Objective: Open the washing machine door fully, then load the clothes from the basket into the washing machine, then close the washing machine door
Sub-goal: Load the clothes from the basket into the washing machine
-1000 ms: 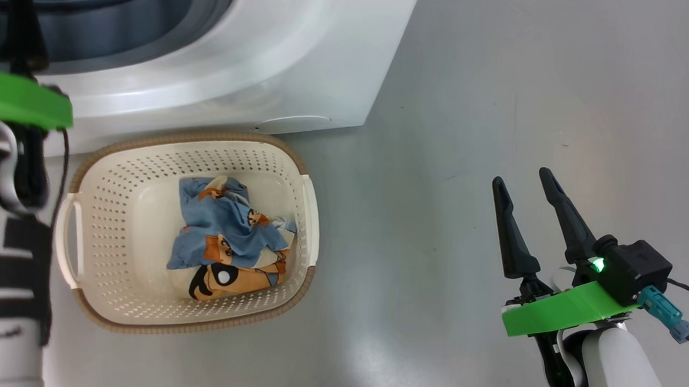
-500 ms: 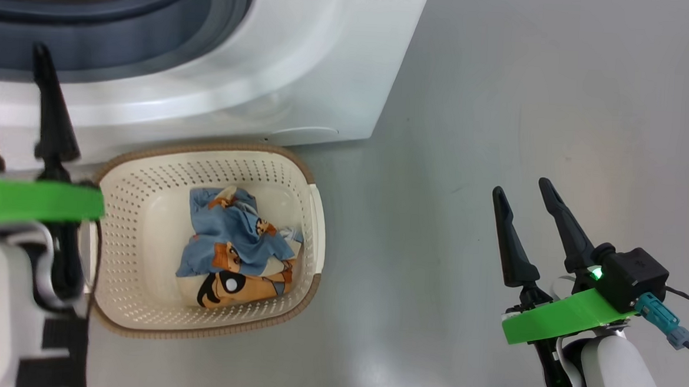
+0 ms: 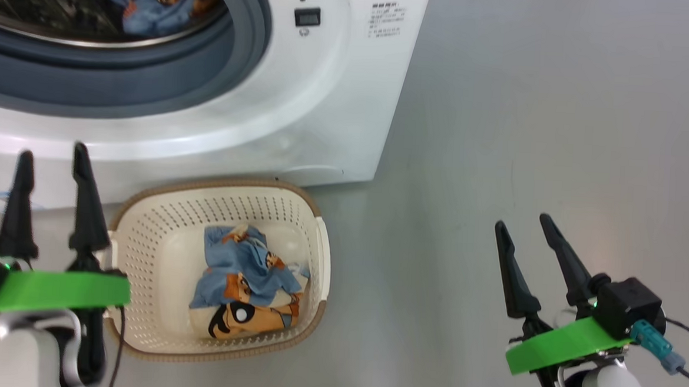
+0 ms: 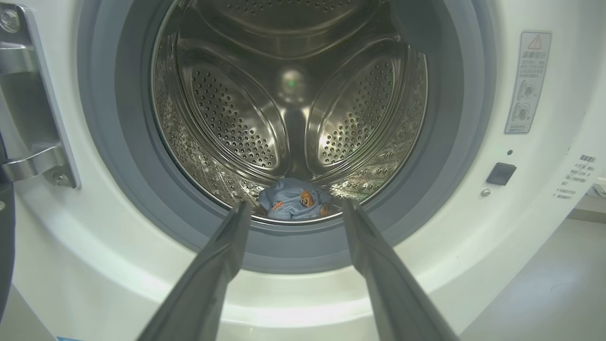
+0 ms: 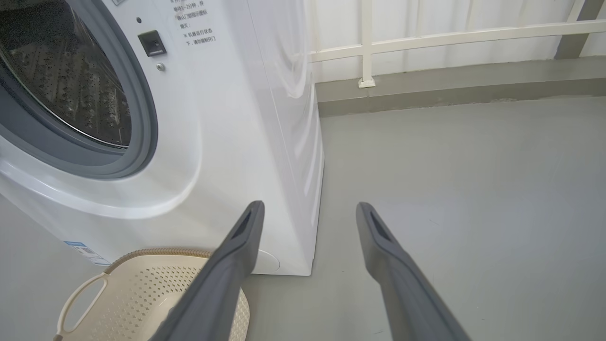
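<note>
Blue printed clothes [image 3: 249, 274] lie bunched in the basket [image 3: 153, 248] before the washing machine [image 3: 326, 98], one garment [image 4: 294, 203] already in the drum [image 4: 236, 118]. Mid-loading. Your left gripper [image 3: 53, 151] and right gripper [image 3: 521, 221] gape wide, empty. Next, lower the left onto the heap, perhaps two pieces.

Head: up high, looking down on the basket [image 3: 153, 248] and washing machine [image 3: 326, 98]. Left wrist: close, straight into the drum [image 4: 227, 118]. Right wrist: well above the floor [image 5: 473, 189], facing the wall [image 5: 426, 19]. Shared: machine's front, drum.
</note>
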You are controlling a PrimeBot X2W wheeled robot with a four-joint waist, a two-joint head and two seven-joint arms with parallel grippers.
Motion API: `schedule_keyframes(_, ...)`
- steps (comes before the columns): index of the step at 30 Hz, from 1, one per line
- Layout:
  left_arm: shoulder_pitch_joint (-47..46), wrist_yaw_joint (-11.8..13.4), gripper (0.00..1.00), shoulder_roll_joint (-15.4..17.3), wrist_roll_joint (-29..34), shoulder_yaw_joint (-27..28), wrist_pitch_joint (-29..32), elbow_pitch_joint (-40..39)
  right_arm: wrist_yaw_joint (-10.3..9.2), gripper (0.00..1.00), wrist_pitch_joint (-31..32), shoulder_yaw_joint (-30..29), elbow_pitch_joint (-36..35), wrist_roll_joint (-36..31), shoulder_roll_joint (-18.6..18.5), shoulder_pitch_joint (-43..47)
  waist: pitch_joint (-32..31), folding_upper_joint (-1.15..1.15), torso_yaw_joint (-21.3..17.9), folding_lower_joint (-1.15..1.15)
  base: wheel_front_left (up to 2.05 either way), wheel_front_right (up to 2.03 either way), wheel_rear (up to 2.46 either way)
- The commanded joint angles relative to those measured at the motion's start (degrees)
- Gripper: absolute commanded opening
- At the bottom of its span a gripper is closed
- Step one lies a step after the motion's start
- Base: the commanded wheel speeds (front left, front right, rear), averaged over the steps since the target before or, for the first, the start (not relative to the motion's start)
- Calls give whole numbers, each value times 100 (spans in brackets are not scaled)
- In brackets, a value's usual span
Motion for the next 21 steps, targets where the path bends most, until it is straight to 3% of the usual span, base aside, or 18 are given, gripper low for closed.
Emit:
schedule_keyframes(1, 110, -9, 100, 95, 37, 128, -29, -198, 9, 100, -27, 127, -106, -56, 8, 106, -222, 0, 49, 0, 0, 0, 0)
schedule_keyframes(8, 649, 12, 100, 81, -117, 63, -29, -210, 9, 100, -27, 65, -114, -181, 8, 390, -713, 0, 101, 0, 0, 0, 0)
schedule_keyframes(21, 1658, 360, 100, 79, -126, -126, -29, -430, 9, 100, -27, -75, -257, -373, 8, 969, -1542, 0, 89, 0, 0, 0, 0)
